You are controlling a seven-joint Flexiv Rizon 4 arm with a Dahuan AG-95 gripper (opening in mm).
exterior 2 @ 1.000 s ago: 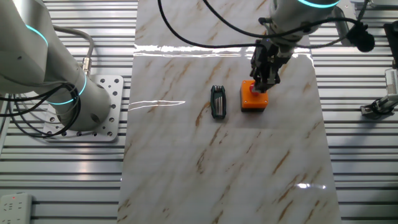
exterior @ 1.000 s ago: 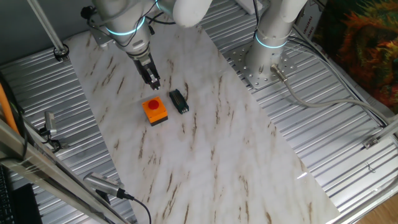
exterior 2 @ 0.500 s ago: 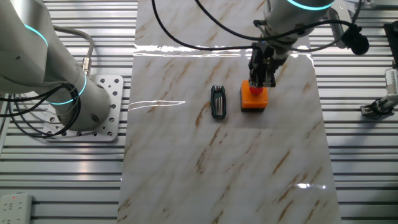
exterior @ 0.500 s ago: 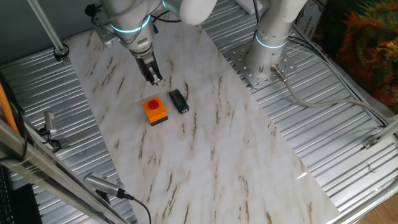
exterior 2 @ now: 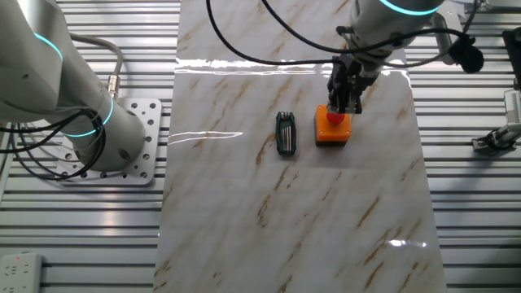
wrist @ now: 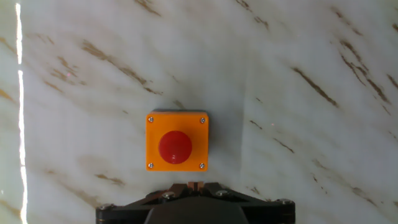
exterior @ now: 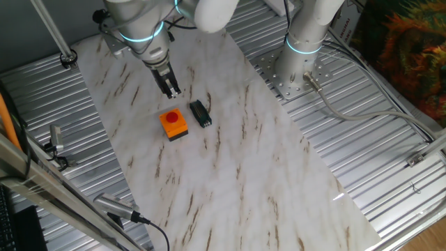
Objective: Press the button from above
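Note:
The button [wrist: 176, 147] is a round red cap on a square orange box, sitting on the marbled table top. It also shows in one fixed view [exterior: 173, 123] and in the other fixed view [exterior 2: 333, 129]. My gripper [wrist: 194, 184] points straight down, and its two fingertips touch each other, holding nothing. In the hand view the button lies just beyond the fingertips, apart from them. In one fixed view the gripper [exterior: 173, 91] hangs above the table just behind the button. In the other fixed view the gripper [exterior 2: 346, 108] overlaps the button's far edge.
A small dark green folding hex key set lies close beside the button; it also shows in the other fixed view [exterior 2: 284, 133]. A second arm's base [exterior: 298, 66] stands at the table's edge. Ribbed metal [exterior 2: 81, 244] surrounds the marbled board.
The gripper has hardly moved. The button and the hex key set have not moved.

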